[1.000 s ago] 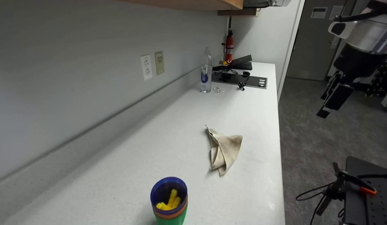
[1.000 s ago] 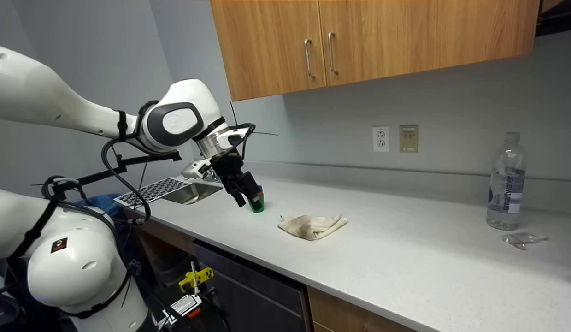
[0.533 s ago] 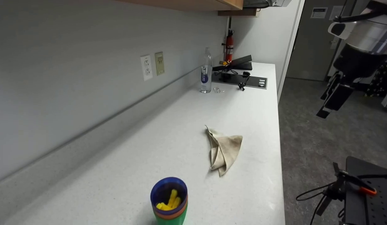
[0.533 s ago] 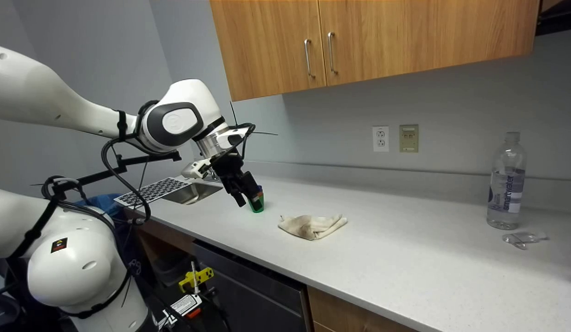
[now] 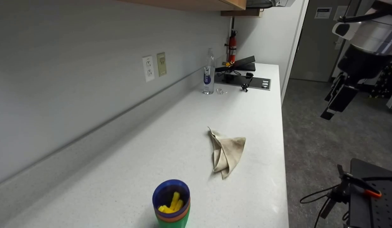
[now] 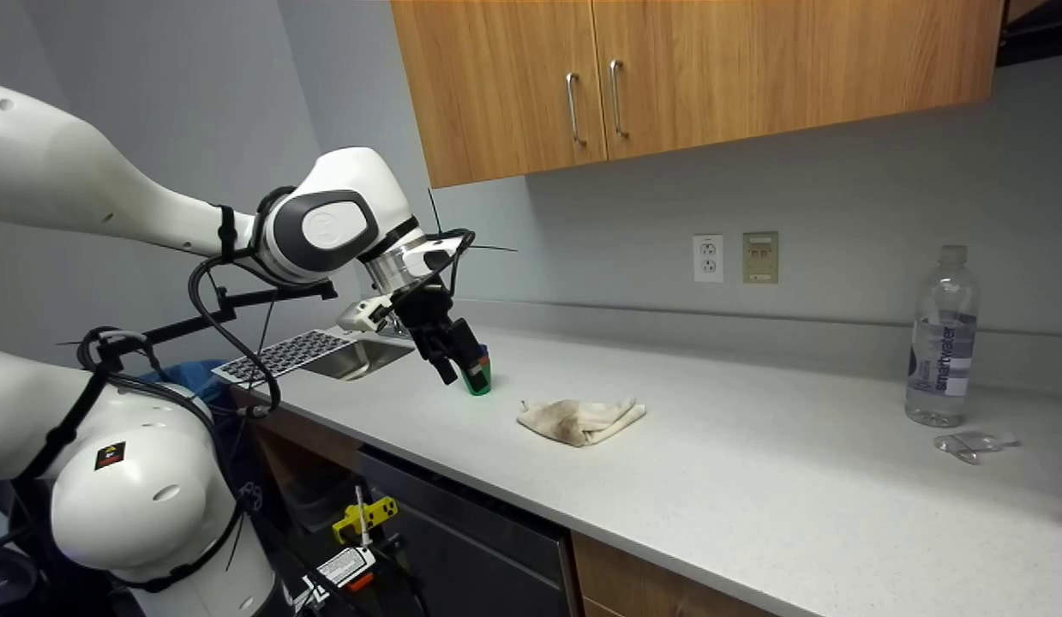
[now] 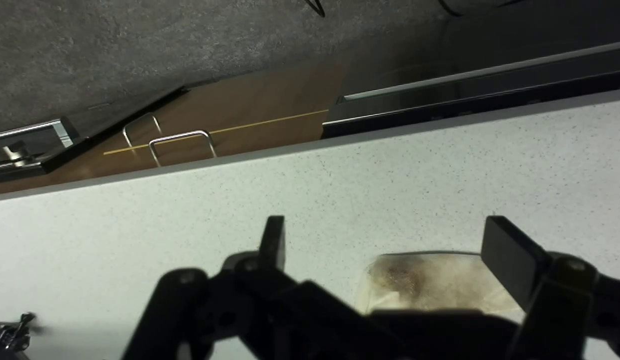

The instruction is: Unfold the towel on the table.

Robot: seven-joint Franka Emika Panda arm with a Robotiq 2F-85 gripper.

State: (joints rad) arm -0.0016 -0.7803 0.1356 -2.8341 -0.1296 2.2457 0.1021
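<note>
Long white speckled table (image 6: 753, 497): the surface where the work lies.
Beige folded cloth towel (image 5: 229, 152): lies on the table, nearer to the right edge than to the left in an exterior view, as a pointed bundle with overlapping layers.
Towel, done so far: in my judgement, no unfolding yet; the layers lie one over another.
Towel, remaining: probably everything: to take a corner, lift the fold over and spread it flat; more than one pull may be needed.
Black two-fingered end effector (image 7: 385, 237): in the wrist view its fingers stand wide apart with nothing held; both exterior views show it in the air, apart from the towel.
Clear plastic water bottle (image 5: 208, 74): stands upright, in an exterior view well to the far side of the towel.
Stacked blue, orange and green plastic cups (image 5: 172, 218): on the near left of the towel, not touching it.
Small yellow pieces (image 5: 176, 200): inside the blue cup; what they are, I cannot tell.
</note>
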